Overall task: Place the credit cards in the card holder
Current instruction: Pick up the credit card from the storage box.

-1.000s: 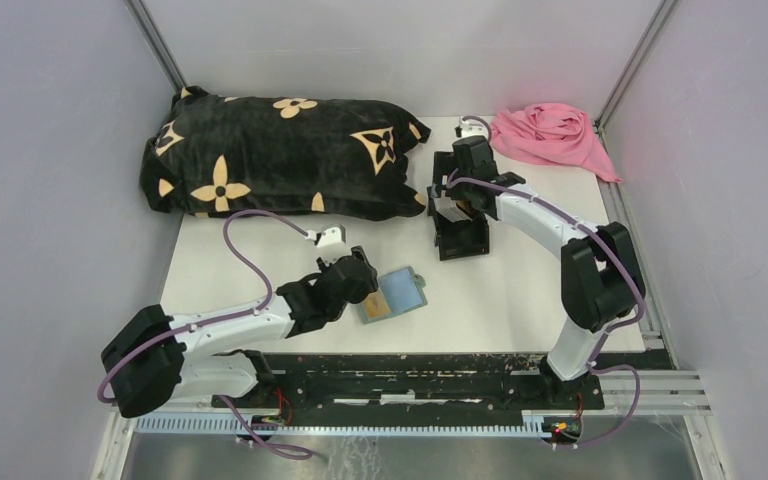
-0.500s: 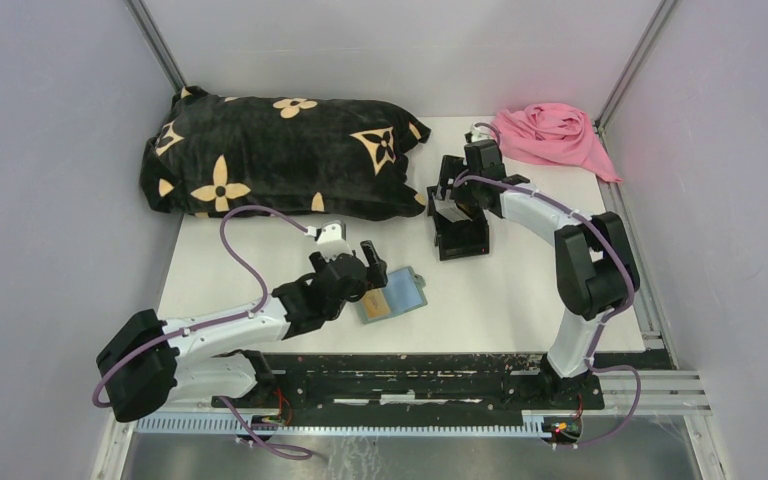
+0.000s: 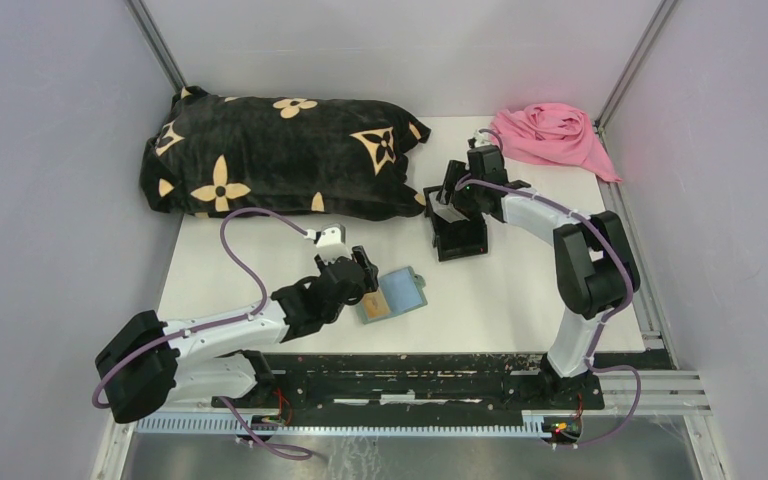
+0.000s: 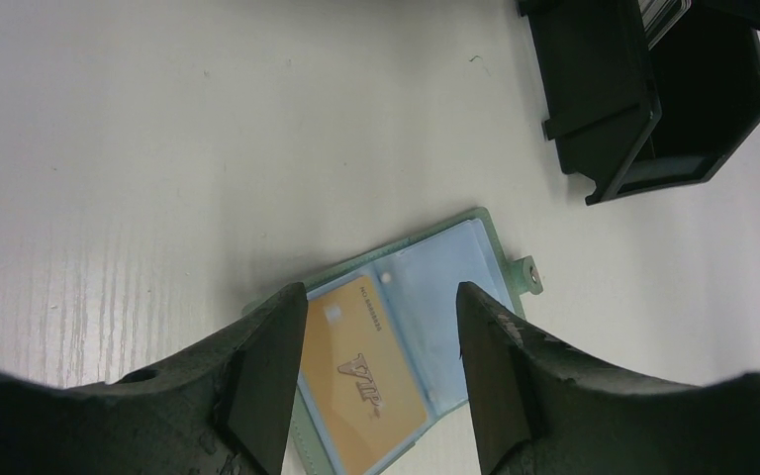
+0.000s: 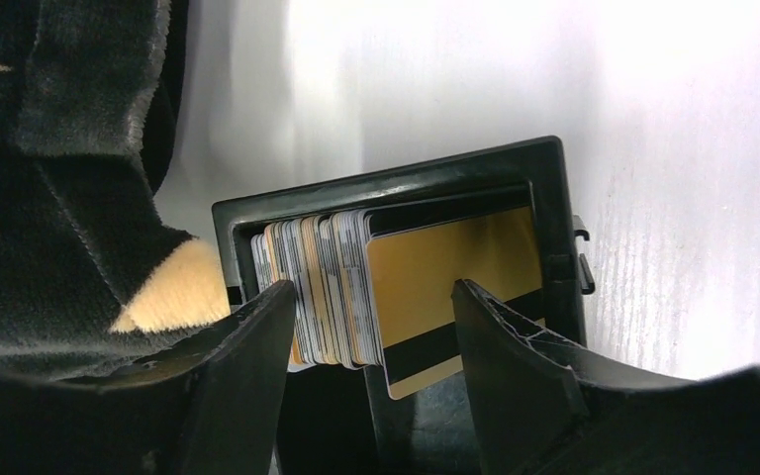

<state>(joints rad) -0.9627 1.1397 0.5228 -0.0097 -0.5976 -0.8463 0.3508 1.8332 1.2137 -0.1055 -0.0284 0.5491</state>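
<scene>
The sage-green card holder [image 3: 393, 295] lies open on the table near the front, with a gold VIP card [image 4: 366, 381] in its pale blue inside [image 4: 445, 297]. My left gripper [image 4: 376, 371] is open and empty just above its left half. The credit cards [image 5: 322, 287] stand in a stack in a black box [image 3: 457, 228]; the nearest is a gold card [image 5: 450, 272] with a black stripe. My right gripper [image 5: 371, 341] is open, its jaws on either side of the stack, touching nothing I can see. In the top view it [image 3: 452, 192] hovers over the box.
A black pillow with tan flowers [image 3: 280, 155] lies at the back left, close beside the black box. A pink cloth [image 3: 550, 133] sits in the back right corner. Walls enclose the table on three sides.
My right gripper has moved slightly right and down over the black box. My left gripper has stayed near the card holder's left edge. The card holder has not moved.
</scene>
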